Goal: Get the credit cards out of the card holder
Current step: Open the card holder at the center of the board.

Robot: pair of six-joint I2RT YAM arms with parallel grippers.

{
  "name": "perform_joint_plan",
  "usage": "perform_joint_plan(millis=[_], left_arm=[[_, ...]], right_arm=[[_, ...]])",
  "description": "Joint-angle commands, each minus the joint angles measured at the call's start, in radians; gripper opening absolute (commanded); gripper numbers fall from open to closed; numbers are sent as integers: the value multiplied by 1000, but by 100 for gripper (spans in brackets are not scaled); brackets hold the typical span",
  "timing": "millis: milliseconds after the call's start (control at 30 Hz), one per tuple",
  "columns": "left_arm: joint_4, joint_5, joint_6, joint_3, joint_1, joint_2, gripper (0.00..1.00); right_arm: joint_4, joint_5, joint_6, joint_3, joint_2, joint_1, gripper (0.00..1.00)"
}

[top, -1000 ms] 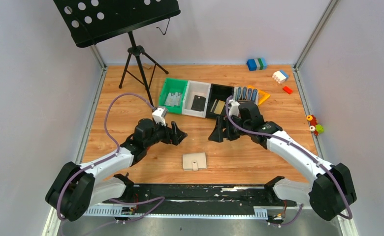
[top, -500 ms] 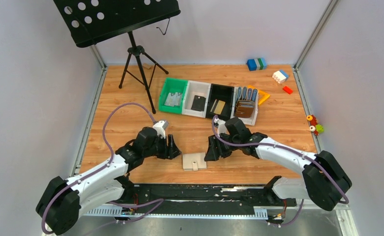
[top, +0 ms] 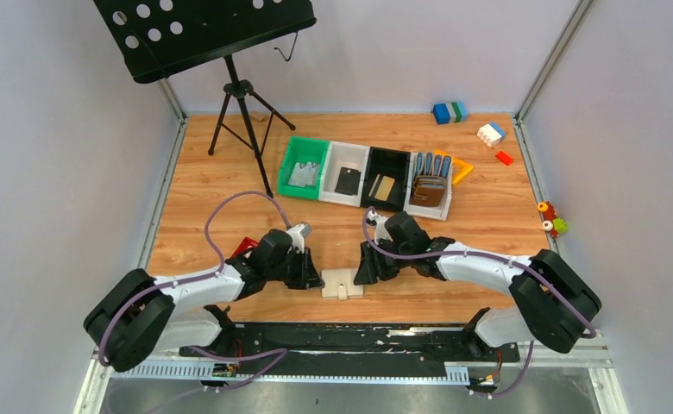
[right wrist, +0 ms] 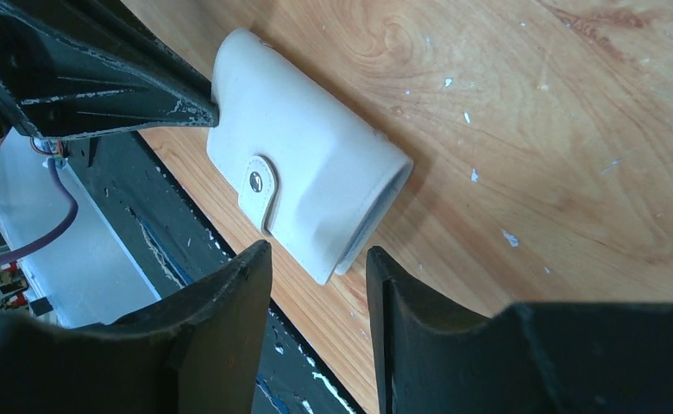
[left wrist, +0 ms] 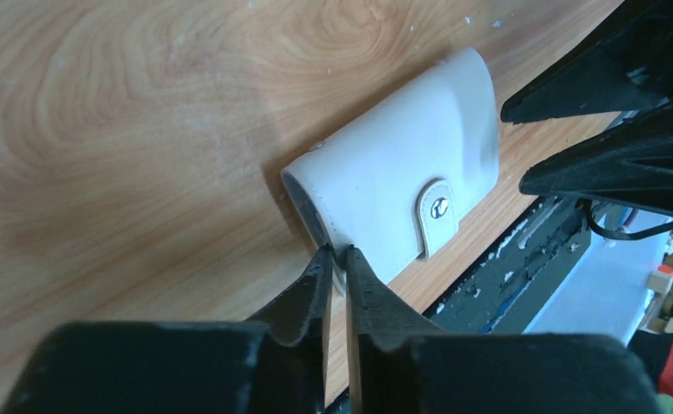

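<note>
Near the front edge of the wooden table [top: 506, 207], the closed pale grey-beige bifold card holder [top: 342, 283] is laid flat. Its long axis is set left to right, and its snap tab is turned toward the arm bases. The left gripper [left wrist: 337, 253] is seen with fingers pressed almost together, tips at the holder's left end. The right gripper [right wrist: 316, 259] is spread apart at the right end. Farther back, a gold-tan credit card [top: 383, 187] is seen in a black plastic bin [top: 399, 164].
</note>
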Motion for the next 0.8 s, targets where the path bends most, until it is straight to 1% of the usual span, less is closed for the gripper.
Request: perform_joint_plan(millis=[0,67,133,233,300,367,433,500,567,633,667,767], left_arm=[[82,4,86,79,-5,74,9],[27,12,177,168,-5,138,0],[-39,-3,282,248,-5,206,0],[-50,-65,381,327,-5,273,0],[-19,-65,419,372,-5,321,0],[-19,-50,439,433,-5,386,0],[-27,-68,445,471,-7,411,6],[-40,-111,447,471,-10,382,15],[-62,-153,430,441,-10,317,21],[-122,-177,406,400,-10,246,23],[-147,-168,393,380,-11,212,23],[-188,-119,331,306,-13,130,23]], right_arm=[[65,11,16,-8,12,8,44],[24,48,1,1,-2,8,43],[-27,111,-24,12,-33,9,45],[-93,206,-65,27,-79,6,50],[-107,234,-81,33,-92,3,55],[-117,247,-87,42,-87,-4,58],[-127,269,-84,50,-85,-11,60],[-121,278,-83,50,-91,-24,64],[-113,270,-99,55,-90,-40,65],[-122,266,-128,73,-75,-60,63],[-121,248,-147,82,-65,-68,62],[-79,136,-186,102,-19,-91,60]])
